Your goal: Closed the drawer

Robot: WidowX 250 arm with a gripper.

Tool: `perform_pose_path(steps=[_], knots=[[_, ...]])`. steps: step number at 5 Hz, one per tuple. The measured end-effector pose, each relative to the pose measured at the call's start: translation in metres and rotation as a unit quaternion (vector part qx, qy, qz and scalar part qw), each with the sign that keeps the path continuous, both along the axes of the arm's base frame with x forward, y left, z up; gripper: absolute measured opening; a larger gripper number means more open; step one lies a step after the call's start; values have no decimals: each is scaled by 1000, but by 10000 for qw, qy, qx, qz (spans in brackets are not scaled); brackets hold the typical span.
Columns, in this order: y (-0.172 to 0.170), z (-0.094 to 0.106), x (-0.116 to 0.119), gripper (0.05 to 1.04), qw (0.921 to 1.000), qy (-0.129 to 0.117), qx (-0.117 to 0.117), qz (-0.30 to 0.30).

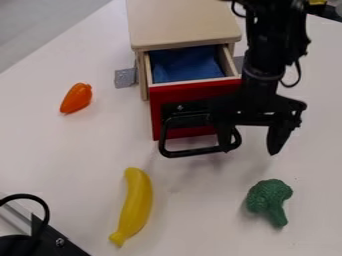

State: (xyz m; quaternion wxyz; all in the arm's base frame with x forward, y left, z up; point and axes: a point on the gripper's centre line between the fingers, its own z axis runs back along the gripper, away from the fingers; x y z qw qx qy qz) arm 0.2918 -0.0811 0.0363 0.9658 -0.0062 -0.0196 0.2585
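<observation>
The black gripper [253, 142] hangs at the right of the drawer front, open, its two fingers pointing down and apart. Its left finger overlaps the right end of the black handle [194, 151]; whether they touch I cannot tell. The drawer [190, 92] has a red front and stands partly pulled out of the small wooden cabinet [184, 22]. Inside the drawer lies a blue cloth [184, 65]. Part of the drawer front's right side is hidden behind the gripper.
An orange toy vegetable [77, 98] lies left of the cabinet. In front of the drawer are a yellow toy banana [135, 202] and, to the right, green toy broccoli [268, 198]. Black equipment with a cable [48, 239] occupies the lower left corner of the white table [60, 155].
</observation>
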Motion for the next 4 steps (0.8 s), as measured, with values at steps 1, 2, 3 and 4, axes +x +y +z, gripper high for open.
perform_pose_path(steps=[1,2,3,4], knots=[[20,-25,16,975,9993,-58,122,359],[34,-26,32,701,9977,-176,70,647],[53,-19,47,397,9940,-262,-27,1061],[66,-13,55,203,9902,-211,-185,1372]])
